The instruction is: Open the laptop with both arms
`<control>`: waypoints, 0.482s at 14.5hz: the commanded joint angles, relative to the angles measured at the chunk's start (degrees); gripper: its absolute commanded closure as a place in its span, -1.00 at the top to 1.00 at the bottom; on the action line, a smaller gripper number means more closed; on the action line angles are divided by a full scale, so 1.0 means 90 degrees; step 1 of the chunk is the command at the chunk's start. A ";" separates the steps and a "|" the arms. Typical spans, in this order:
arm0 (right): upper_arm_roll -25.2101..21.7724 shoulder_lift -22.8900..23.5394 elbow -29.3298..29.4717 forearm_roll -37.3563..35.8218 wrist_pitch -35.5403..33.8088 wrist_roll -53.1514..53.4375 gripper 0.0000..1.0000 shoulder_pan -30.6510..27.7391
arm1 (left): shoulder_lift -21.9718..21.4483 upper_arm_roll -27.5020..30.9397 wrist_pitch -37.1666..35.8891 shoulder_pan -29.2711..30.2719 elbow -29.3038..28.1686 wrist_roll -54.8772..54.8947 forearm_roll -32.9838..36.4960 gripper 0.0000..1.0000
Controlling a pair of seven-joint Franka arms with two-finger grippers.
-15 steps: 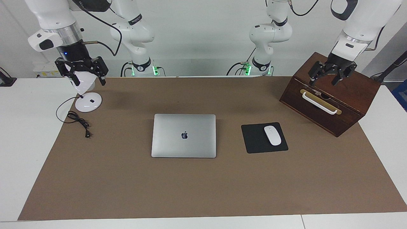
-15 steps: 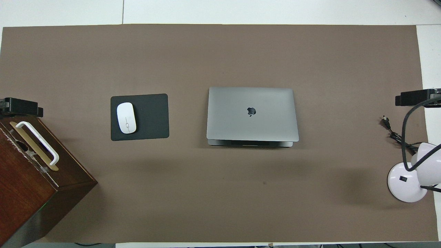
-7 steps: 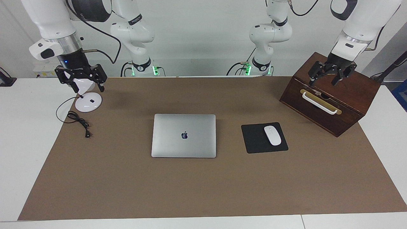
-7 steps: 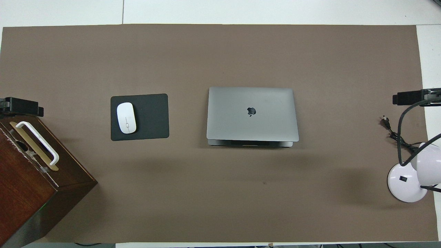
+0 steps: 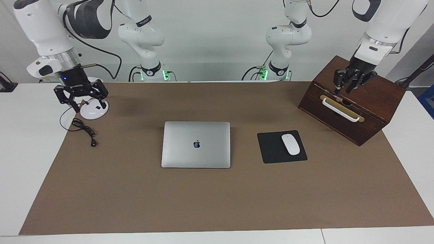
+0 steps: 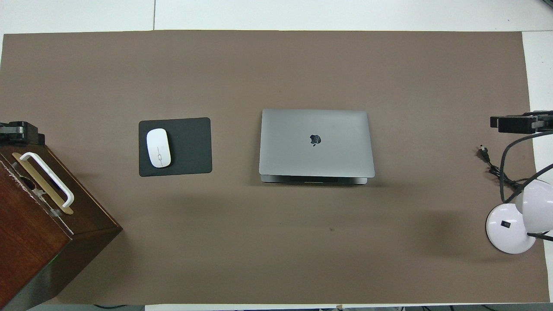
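Closed and flat on the brown mat (image 5: 203, 203), at the middle of the frame in both views: laptop (image 5: 196, 144), lid up. Long axis across the table, from one arm's end toward the other; short axis toward the robots. Apple logo upright in the facing view, its top toward the robots. In the overhead view, a dark strip under the lid along the edge nearest the robots.

Untouched by either claw, both well apart from it.

Right gripper (image 5: 80, 98) in the upper corner of the facing frame at the right arm's end, high over the lamp's round white base (image 5: 96, 111). Claw wide, holding nothing. Black cable (image 5: 83, 128) lying just below in the frame.

Left gripper (image 5: 352, 84) in the upper corner at the left arm's end, over the top of the wooden box (image 5: 373, 112), above its white handle (image 5: 340, 110). Claw narrower than the right one; whether fully closed, cannot tell. Nothing seen in it.

Beside the laptop, toward the left arm's end: black mouse pad (image 5: 271, 150) with a white mouse (image 5: 290, 144) on it, apart from the laptop.
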 commanded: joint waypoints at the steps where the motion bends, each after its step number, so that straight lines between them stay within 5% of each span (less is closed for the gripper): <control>1: 0.0068 -0.0235 -0.0642 0.0730 0.0582 -0.0684 1.00 -0.0167 | 0.0084 0.0015 0.0064 -0.0055 0.0098 -0.0115 0.0068 -1.00; 7: 0.0077 -0.0333 -0.1629 0.2048 0.1665 -0.0774 1.00 -0.0031 | 0.0045 -0.0004 0.0844 -0.0142 -0.0155 -0.0125 0.0000 -1.00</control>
